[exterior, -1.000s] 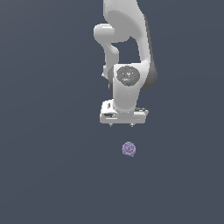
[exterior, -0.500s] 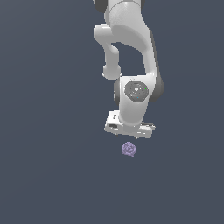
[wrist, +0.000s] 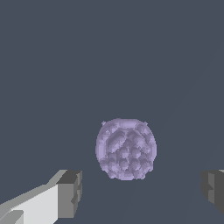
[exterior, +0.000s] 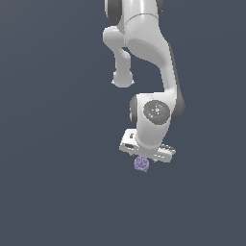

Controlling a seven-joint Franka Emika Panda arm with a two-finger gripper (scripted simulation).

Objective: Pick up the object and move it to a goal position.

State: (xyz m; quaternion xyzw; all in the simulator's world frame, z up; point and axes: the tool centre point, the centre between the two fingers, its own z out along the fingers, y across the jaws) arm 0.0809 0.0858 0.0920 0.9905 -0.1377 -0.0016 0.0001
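The arm [exterior: 149, 53] has a smooth white shell like moulded plastic, with a soft sheen and grey highlights on its rounded joints. The gripper [wrist: 140, 188] is the same white, its jaws ending in matt dark grey pads [wrist: 70, 192]. The object [wrist: 126, 148] is pale purple, matt, with a rough, bumpy, pebbled surface. The bench [exterior: 48, 144] is flat, matt, dark slate grey, without texture.

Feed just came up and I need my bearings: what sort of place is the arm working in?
Most likely a bare simulated test scene, not a real room. The ground is one flat, featureless grey-blue surface, and the white Panda arm looks rendered. The only item is a bumpy pale purple lump between the open gripper fingers.
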